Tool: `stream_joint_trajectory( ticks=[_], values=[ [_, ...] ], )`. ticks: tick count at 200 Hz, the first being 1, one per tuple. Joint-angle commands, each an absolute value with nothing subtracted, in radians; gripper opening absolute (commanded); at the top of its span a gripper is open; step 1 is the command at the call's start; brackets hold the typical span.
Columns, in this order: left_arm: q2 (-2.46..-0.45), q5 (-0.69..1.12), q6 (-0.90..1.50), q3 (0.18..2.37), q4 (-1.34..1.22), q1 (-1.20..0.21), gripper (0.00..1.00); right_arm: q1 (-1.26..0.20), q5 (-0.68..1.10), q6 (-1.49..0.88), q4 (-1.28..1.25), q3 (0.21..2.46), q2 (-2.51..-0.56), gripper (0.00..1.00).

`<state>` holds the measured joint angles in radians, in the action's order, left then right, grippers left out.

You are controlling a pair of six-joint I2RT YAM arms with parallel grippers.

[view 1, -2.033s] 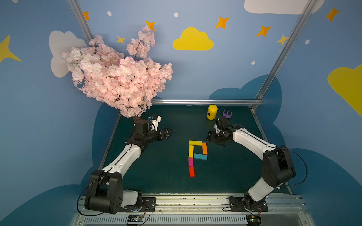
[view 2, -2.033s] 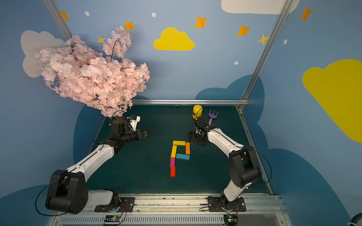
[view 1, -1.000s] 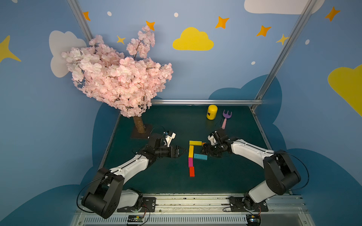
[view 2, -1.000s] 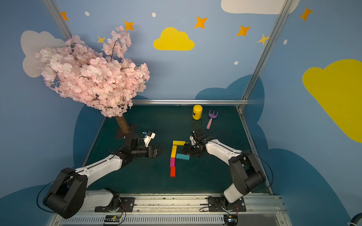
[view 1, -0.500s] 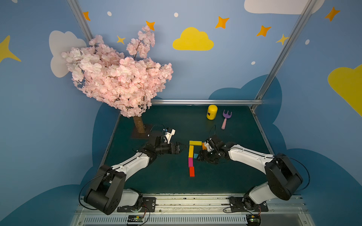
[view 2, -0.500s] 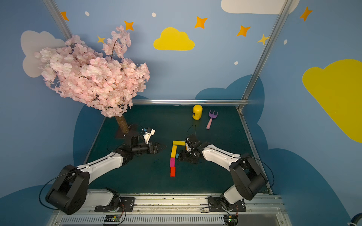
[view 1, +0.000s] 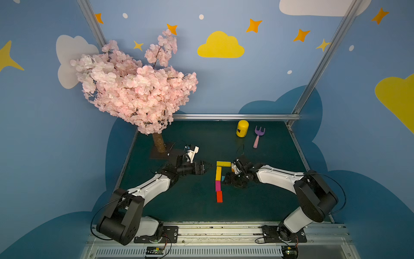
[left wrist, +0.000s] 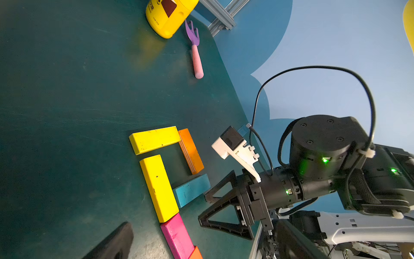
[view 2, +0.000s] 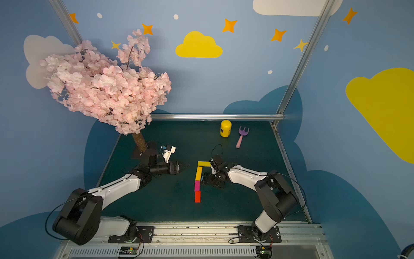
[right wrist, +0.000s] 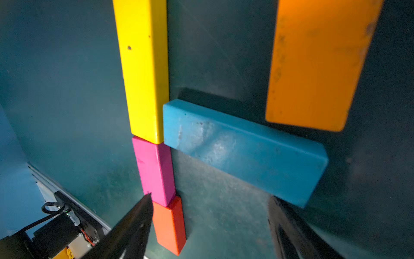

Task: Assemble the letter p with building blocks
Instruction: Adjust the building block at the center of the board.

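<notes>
Both arms have swung in from farther back: the right gripper (right wrist: 210, 226) now sits low just near of the teal block (right wrist: 244, 152), jaws spread and empty, while the left gripper (view 1: 207, 167) hangs wide open left of the letter p (view 1: 218, 177). That block slants, touching the yellow stem (right wrist: 143, 67) while its right end sags away from the orange block (right wrist: 318, 62). Squaring the loop seems the step in hand; it calls for a gentle far-ward nudge that spares the stem.
</notes>
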<state>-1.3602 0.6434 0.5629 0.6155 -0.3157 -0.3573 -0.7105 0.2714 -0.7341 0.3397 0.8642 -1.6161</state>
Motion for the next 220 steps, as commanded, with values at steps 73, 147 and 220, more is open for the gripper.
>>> stream_joint_trajectory(
  ticks=[73,147,220],
  values=[
    [-1.365,0.658,0.560,0.627,-0.327,-0.346,1.00,-0.692,0.259,-0.702,0.366,0.918,-1.671,0.80],
    [-1.374,0.669,0.570,0.623,-0.345,-0.345,1.00,-0.692,0.268,-0.690,0.368,0.936,-1.679,0.80],
    [-1.420,0.775,0.603,0.580,-0.422,-0.361,1.00,-0.737,0.311,-0.670,0.429,0.992,-1.547,0.80]
  ],
)
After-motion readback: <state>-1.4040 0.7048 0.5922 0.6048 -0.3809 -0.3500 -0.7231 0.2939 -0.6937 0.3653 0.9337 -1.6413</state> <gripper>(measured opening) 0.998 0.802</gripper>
